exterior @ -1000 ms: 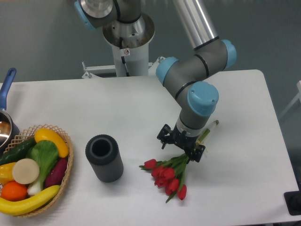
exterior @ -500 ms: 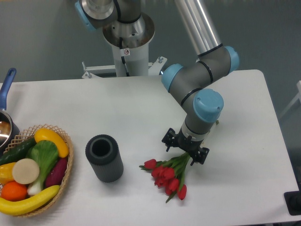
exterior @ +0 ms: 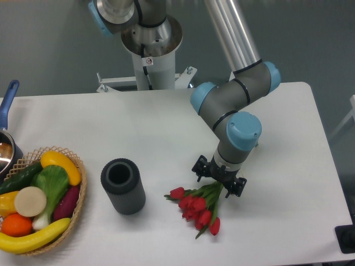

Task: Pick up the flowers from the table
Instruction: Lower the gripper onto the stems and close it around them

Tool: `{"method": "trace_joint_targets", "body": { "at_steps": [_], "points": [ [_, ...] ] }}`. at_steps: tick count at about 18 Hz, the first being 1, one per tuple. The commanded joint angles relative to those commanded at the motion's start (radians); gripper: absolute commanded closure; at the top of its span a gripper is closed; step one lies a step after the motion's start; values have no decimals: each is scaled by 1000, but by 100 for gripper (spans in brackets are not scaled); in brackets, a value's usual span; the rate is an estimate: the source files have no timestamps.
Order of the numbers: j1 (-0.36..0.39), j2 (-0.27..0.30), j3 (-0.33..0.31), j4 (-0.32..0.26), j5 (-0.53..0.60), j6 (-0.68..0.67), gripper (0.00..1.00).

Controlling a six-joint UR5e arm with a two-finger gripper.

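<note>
Single fixed view, looking down at the table (exterior: pixel 166 122), a white top with rounded corners.

The flowers (exterior: pixel 197 208) lie flat on the table, right of centre and toward the near edge. Red tulip heads fan out to the lower left; the thin green stems run up and to the right, passing under the arm's wrist, so their far ends are hidden.

The end effector (exterior: pixel 218 179) sits low over the stems, just above where the bunch narrows. Its black body is turned across the stem line, with one dark lug showing at each side. The fingertips are masked by the body and the greenery. The fingers are spread. Cannot tell whether they touch the stems. The flower heads look to be resting on the table.

The arm (exterior: pixel 236 94) comes down from the upper middle: a silver tube, then grey joints with light blue caps, the last cap directly above the end effector.

A dark cylinder (exterior: pixel 122 185) stands upright left of the flowers, well apart from them, open end up.

A wicker basket (exterior: pixel 77 202) at the left near edge holds toy fruit and vegetables: yellow, green, orange and purple pieces. Behind it at the left edge, part of a pot (exterior: pixel 6 152) with a blue handle.

The arm's white base column (exterior: pixel 152 66) stands beyond the far edge.
</note>
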State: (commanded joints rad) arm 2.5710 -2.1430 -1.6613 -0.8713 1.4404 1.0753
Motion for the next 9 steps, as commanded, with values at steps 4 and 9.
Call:
{"method": "trace_joint_targets", "body": {
  "at_steps": [4,9],
  "points": [
    [-2,2,-6,2,0,2,7],
    [-2,5,-11,2,-2,2,28]
  ]
}}
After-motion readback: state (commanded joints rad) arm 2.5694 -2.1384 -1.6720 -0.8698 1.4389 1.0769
